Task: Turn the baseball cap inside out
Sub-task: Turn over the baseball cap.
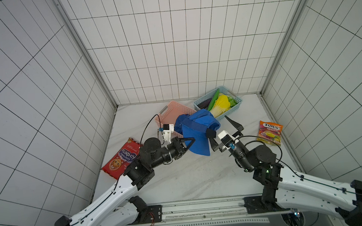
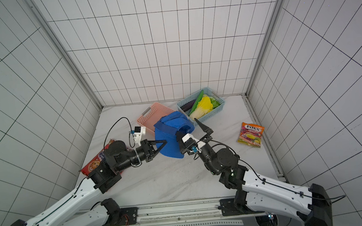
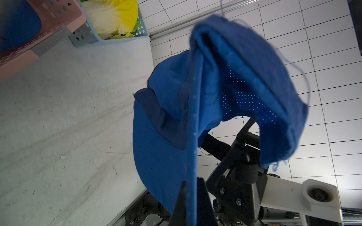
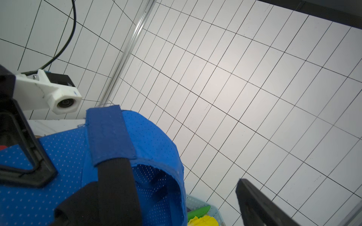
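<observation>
The blue mesh baseball cap point(image 1: 197, 127) point(image 2: 172, 127) hangs in the air above the table's middle, brim downward. My left gripper point(image 1: 191, 139) point(image 2: 164, 143) point(image 3: 191, 181) is shut on the edge of the brim point(image 3: 162, 156). The crown point(image 3: 244, 64) is crumpled and partly folded back, so its inner side shows. My right gripper point(image 1: 217, 123) point(image 2: 187, 127) point(image 4: 176, 172) stands wide open at the cap's back opening. One finger lies under the black back strap point(image 4: 117, 185), beside the dark blue tab point(image 4: 109, 133). The other finger point(image 4: 254, 197) is free in the air.
A pink basket point(image 1: 171, 112) and a light blue basket point(image 1: 239, 100) with vegetables stand behind the cap. A red cookie packet point(image 1: 121, 159) lies at the left and a Fox's candy bag point(image 1: 270, 132) at the right. Tiled walls close in three sides.
</observation>
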Motion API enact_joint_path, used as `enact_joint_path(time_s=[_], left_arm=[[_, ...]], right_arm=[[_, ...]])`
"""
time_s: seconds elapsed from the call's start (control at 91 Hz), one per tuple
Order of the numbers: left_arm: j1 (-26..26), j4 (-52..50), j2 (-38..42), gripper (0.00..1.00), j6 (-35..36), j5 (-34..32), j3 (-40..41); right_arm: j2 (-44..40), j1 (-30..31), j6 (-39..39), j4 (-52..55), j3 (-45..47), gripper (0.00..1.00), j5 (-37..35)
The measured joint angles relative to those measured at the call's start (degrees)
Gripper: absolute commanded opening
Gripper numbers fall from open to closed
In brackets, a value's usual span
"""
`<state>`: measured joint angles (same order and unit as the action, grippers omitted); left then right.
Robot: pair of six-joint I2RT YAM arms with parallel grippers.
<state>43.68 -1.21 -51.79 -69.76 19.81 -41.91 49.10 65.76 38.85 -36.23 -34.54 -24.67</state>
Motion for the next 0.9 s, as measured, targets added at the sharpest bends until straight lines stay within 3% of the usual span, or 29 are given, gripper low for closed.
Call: enact_joint_path(time_s=[0.374, 0.737, 0.902], left_arm=[[6.54, -11.04, -0.76, 0.0, 12.33, -7.91, -5.18], [9.27, -22.23, -2.82, 0.0, 23.8, -15.23, -10.45], [10.71, -24.68, -5.03, 0.0, 26.51, -17.31, -11.65]], right_arm=[[7.3, 0.0, 2.38, 2.97, -5.01, 0.99, -2.91], [10.14, 0.02, 3.3, 6.08, -8.31, 1.0, -5.22], [12.41, 0.7, 4.87, 7.54, -9.66, 0.92, -5.25]])
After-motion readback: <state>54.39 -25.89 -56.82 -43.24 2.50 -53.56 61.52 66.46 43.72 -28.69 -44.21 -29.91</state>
